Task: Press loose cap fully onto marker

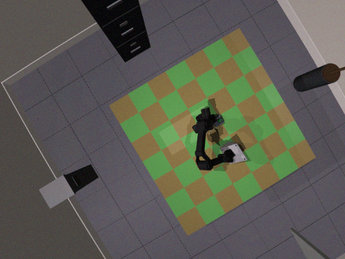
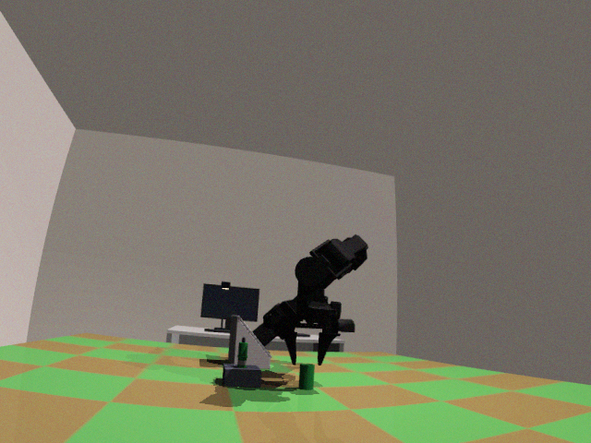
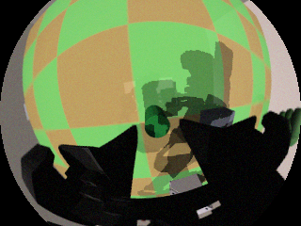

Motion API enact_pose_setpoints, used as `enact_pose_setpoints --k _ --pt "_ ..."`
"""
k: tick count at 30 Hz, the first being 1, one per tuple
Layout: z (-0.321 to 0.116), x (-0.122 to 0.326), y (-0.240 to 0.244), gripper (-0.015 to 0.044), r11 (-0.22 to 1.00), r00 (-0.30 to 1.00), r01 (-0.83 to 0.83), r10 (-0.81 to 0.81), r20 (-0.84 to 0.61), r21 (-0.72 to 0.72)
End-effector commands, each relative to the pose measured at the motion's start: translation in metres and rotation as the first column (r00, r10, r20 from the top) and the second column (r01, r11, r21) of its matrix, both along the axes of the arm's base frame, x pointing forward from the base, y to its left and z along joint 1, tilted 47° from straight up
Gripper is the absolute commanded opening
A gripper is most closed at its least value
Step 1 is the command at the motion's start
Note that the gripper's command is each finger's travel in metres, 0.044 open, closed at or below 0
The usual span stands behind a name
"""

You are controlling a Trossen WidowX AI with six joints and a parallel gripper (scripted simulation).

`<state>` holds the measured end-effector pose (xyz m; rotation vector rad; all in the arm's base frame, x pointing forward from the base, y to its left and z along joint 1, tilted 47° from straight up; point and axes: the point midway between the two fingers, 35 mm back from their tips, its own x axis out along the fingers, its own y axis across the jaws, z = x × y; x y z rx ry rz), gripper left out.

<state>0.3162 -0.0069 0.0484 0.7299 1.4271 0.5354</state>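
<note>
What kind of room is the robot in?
Probably an office or lab room: a black filing cabinet stands by the wall, and a monitor sits on a white desk behind the arm.

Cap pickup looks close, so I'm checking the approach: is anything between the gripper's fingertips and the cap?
Nothing: in the exterior view the open gripper hangs just above the upright green cap, only air between.

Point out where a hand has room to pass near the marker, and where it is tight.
Tight: the holder block with the marker stands close to the cap, and the open gripper hangs over the cap. Roomier: the checkered table in front of the block, and right of the cap.
</note>
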Motion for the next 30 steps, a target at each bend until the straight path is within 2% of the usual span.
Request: enact_pose_setpoints --k 1,20,24,30 --pt "-0.005 0.000 0.007 0.0256 1.000 1.000 0.001 -0.001 -0.005 0.005" --pt "-0.024 0.002 0.027 0.0256 1.000 1.000 0.000 0.000 -0.005 0.008" --pt "-0.024 0.002 0.027 0.0151 1.000 1.000 0.000 0.000 -0.005 0.008" --pt "-0.024 0.002 0.027 0.0111 1.000 1.000 0.000 0.000 -0.005 0.008"
